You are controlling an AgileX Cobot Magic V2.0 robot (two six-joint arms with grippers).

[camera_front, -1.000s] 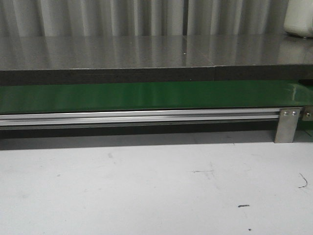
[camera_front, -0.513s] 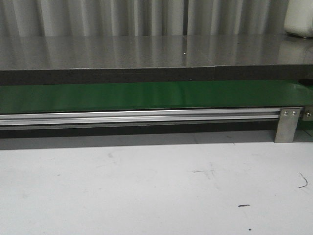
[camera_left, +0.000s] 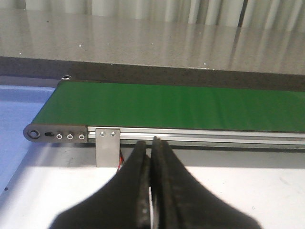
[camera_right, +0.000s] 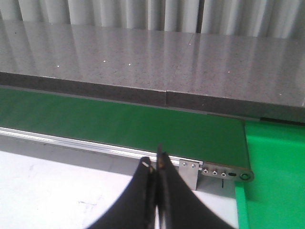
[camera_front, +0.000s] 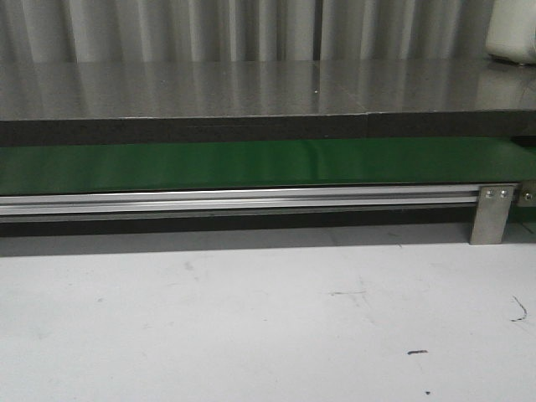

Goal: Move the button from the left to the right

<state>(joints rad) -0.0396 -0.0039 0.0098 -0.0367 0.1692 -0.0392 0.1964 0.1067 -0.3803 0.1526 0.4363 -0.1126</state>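
The button is out of view in every frame. The green conveyor belt runs across the front view on an aluminium rail. Neither gripper shows in the front view. In the left wrist view my left gripper is shut and empty, in front of the belt's left end. In the right wrist view my right gripper is shut and empty, in front of the belt's right end.
A grey stone-like counter lies behind the belt. A metal bracket holds the rail at the right. A white container stands at the far right. A bright green surface lies beyond the belt's right end. The white table spreads in front.
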